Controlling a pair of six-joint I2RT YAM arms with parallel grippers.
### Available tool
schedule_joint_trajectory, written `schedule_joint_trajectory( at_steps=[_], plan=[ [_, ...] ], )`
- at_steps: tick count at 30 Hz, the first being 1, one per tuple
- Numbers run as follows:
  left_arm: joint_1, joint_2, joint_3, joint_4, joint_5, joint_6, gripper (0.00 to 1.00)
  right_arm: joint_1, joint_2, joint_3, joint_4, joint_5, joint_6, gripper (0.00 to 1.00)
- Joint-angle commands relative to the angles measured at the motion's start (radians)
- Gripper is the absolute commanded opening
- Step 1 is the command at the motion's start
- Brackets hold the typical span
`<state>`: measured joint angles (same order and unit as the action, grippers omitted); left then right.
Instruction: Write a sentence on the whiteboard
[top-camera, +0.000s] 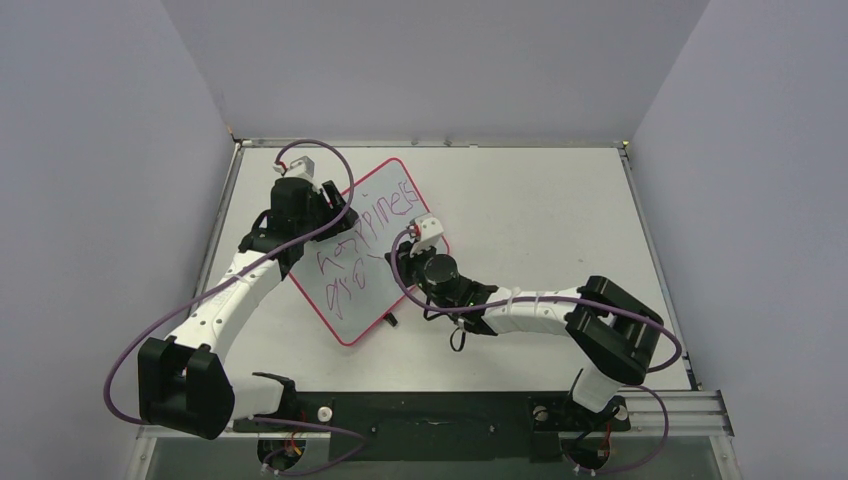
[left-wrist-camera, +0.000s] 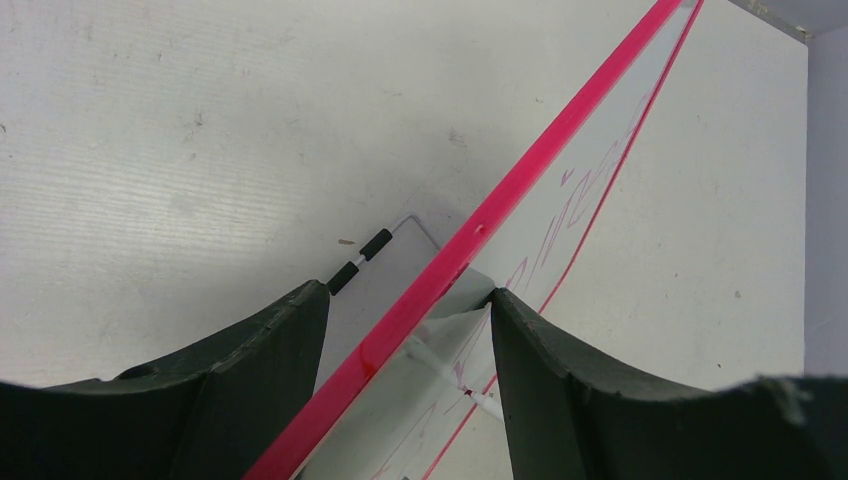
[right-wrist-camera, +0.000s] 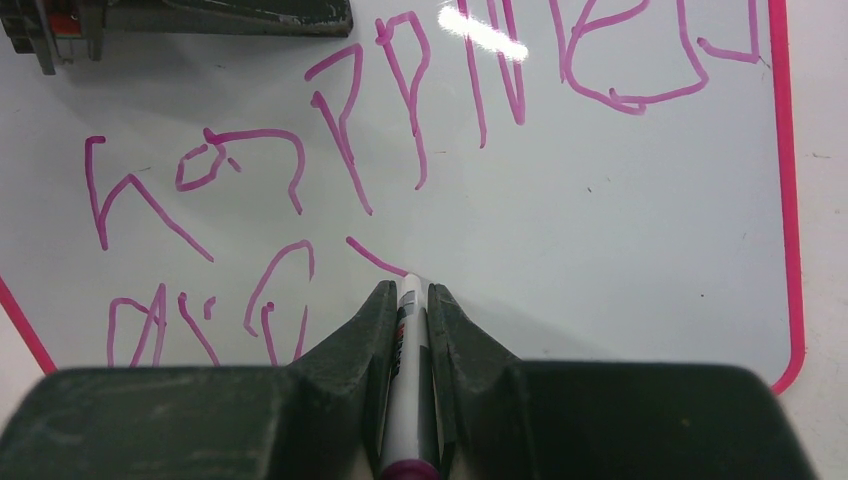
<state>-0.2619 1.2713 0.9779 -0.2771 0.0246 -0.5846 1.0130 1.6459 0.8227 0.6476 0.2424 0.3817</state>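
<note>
Writing is midway: our right hand (right-wrist-camera: 410, 290), clamped on the marker (right-wrist-camera: 407, 380), draws line two (right-wrist-camera: 375, 256); left hand (left-wrist-camera: 408, 295) straddles the board (top-camera: 345, 310) edge, grip unclear. Next we need steady strokes.

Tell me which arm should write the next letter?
Right. The right gripper is shut on the white marker, tip on the glossy white whiteboard; the left gripper straddles its edge.

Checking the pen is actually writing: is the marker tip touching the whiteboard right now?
Touching. The right wrist view shows the marker, clamped in the right gripper, with its tip meeting the whiteboard at the end of a purple stroke, no gap.
</note>
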Motion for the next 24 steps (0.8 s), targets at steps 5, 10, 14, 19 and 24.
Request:
schedule_joint_trajectory(
  at_steps=[5,10,14,19,24],
  plan=[
    [-0.005,-0.017,0.003,0.004,0.010,0.076,0.46,-0.033,0.016,0.087,-0.075,0.017,-0.018,0.00],
    [-0.005,-0.020,0.002,0.004,0.011,0.075,0.46,-0.064,0.033,0.133,-0.085,-0.004,-0.019,0.00],
    [-0.005,-0.018,0.002,0.004,0.011,0.076,0.46,-0.078,0.042,0.150,-0.093,-0.018,-0.015,0.00],
    [-0.005,-0.018,0.001,0.004,0.010,0.077,0.46,-0.079,0.043,0.130,-0.087,-0.024,-0.004,0.00],
    [-0.006,-0.015,0.005,0.004,0.010,0.076,0.46,-0.079,0.015,0.062,-0.063,-0.028,0.029,0.00]
  ],
)
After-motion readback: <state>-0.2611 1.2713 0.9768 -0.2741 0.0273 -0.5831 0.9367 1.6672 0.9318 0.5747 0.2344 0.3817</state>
